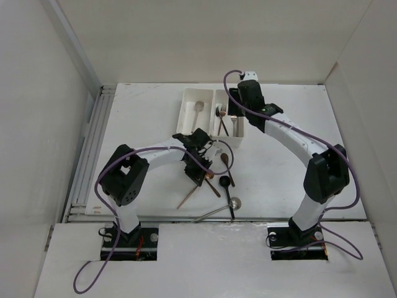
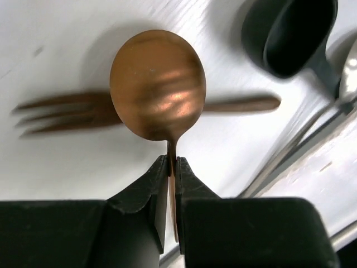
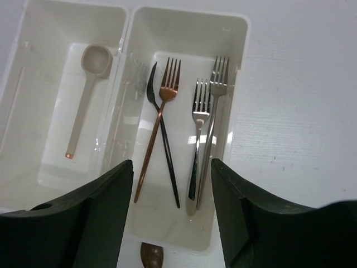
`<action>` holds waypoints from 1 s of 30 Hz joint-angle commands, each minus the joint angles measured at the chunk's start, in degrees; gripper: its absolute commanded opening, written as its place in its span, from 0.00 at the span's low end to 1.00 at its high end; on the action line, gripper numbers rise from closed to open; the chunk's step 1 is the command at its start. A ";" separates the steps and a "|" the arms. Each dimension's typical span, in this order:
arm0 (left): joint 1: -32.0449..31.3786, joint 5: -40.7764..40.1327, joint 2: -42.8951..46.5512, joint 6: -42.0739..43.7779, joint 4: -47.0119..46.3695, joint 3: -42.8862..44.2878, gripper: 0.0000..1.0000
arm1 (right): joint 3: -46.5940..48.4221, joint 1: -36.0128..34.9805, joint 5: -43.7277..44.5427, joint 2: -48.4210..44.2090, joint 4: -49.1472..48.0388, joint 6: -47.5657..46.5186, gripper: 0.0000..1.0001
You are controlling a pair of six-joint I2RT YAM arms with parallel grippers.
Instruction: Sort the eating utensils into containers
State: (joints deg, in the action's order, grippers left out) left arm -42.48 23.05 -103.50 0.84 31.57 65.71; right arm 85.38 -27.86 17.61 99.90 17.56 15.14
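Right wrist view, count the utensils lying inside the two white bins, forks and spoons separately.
Forks: 3 (copper fork, left silver fork, right silver fork, all in the right bin)
Spoons: 2 (pale spoon, in the left bin; black spoon, in the right bin)
Total: 5

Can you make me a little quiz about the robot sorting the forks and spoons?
1. True or false: the left gripper is shut on the copper spoon.
2. How many utensils lie in the right bin? A) two B) four C) eight
3. What lies alone in the left bin?

Key: 1 true; 2 B; 3 a pale spoon.
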 commanded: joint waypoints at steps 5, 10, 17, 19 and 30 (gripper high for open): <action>0.82 -2.75 14.29 9.00 9.21 9.86 0.00 | 0.58 0.35 -3.80 -6.81 -0.96 -0.55 0.63; 9.75 -2.75 11.33 3.32 1.86 25.38 0.00 | -3.72 0.87 -8.02 -10.41 2.56 -2.56 0.65; 17.86 -8.02 -8.69 -1.90 -6.69 47.00 0.00 | -17.17 -4.13 -10.14 -14.90 3.18 -2.49 0.74; 18.39 -8.02 -12.41 -3.73 -7.75 50.99 0.00 | -20.50 -6.58 -9.53 -15.43 3.18 -1.17 0.74; 18.92 -11.45 -19.38 -8.31 -15.75 47.41 0.44 | -27.46 -9.94 -11.98 -10.26 -0.16 1.30 0.56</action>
State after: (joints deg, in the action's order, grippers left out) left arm -23.81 12.84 -127.55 -5.10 19.90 114.37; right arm 57.78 -37.52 6.59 87.94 20.58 15.46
